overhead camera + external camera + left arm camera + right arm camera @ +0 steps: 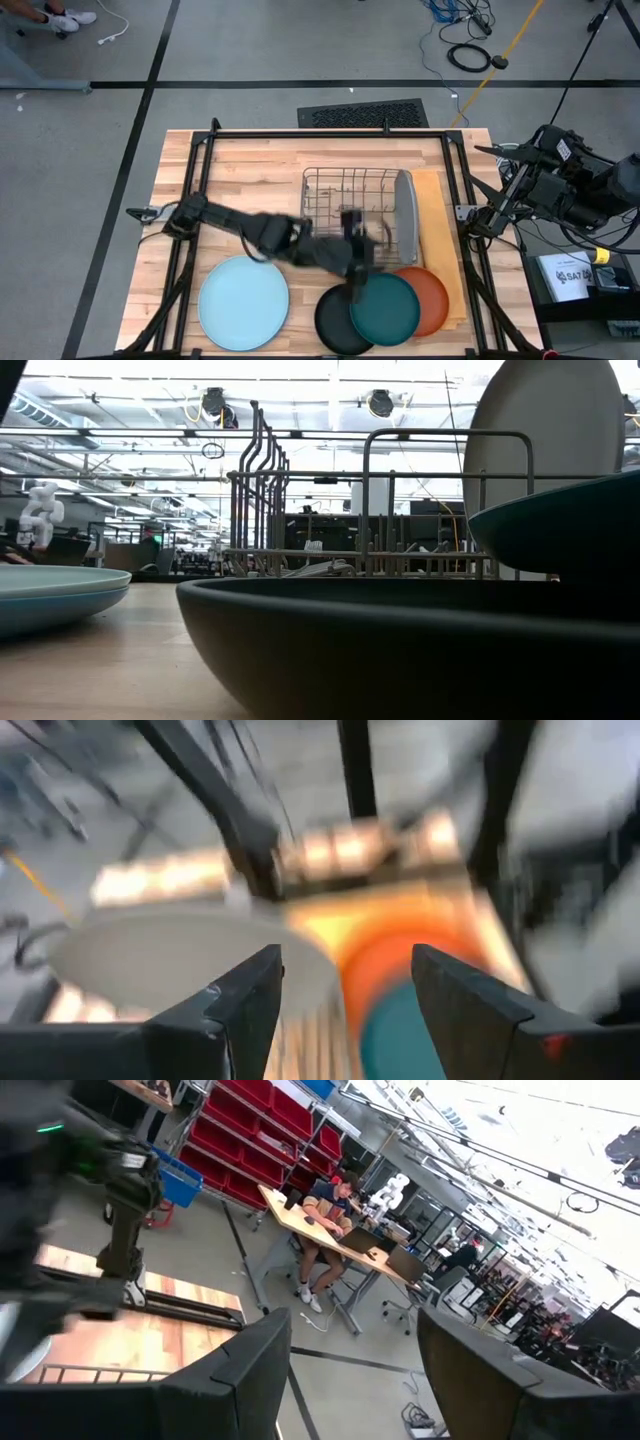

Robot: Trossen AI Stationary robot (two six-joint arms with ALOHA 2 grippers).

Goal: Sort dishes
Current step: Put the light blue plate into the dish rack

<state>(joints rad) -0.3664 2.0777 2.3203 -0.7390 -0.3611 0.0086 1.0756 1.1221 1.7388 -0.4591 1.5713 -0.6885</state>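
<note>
The wooden desk (240, 160) carries a wire rack (355, 205) near its middle, a pale blue plate (243, 302) toward the front, and overlapping black (335, 325), teal (388, 310) and orange (432, 295) plates beside it.

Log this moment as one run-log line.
left gripper: open, empty, over teal plate | right gripper: open, parked off table | grey plate: upright in rack | rest on table
</note>
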